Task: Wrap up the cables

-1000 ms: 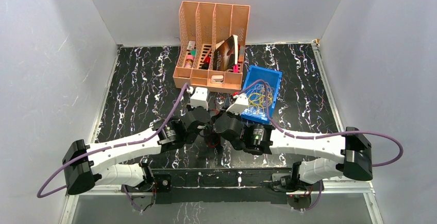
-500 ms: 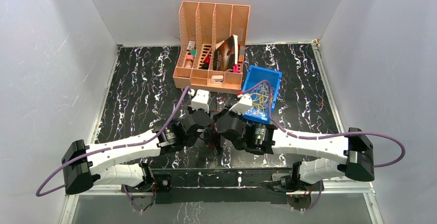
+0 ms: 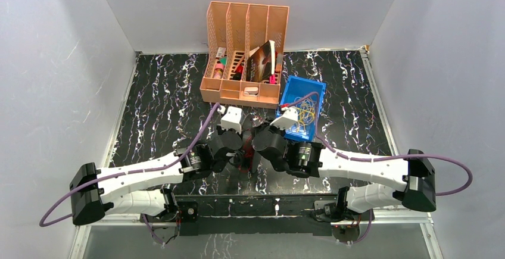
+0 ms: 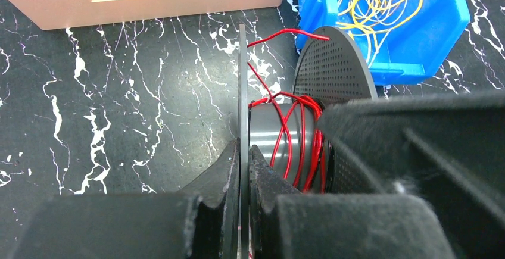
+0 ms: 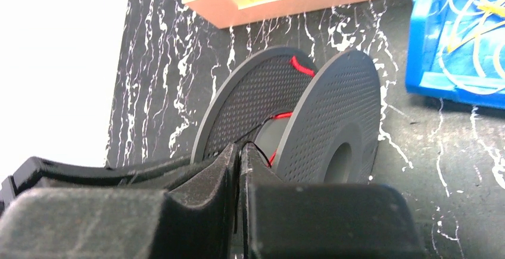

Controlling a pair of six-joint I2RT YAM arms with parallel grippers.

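Note:
A dark grey spool (image 4: 271,134) with two perforated discs stands on the black marbled table. A thin red cable (image 4: 299,134) is wound round its core, and one end sticks out over a disc (image 5: 302,67). My left gripper (image 4: 243,152) is shut on the rim of the spool's left disc. My right gripper (image 5: 240,149) is shut on a thin black cable (image 5: 260,128) that runs in between the discs. In the top view both grippers (image 3: 241,152) (image 3: 255,149) meet at the table's near middle and hide most of the spool. Loose yellow and orange cables (image 3: 301,116) lie in the blue bin.
The blue bin (image 3: 314,87) stands just beyond the right gripper; it also shows in the left wrist view (image 4: 417,56). A peach desk organiser (image 3: 247,33) with pens and a booklet stands at the back centre. White walls close in on both sides.
The right wrist has shifted slightly right and back toward the blue bin, and the left wrist has edged slightly toward the near side. Both grips are unchanged.

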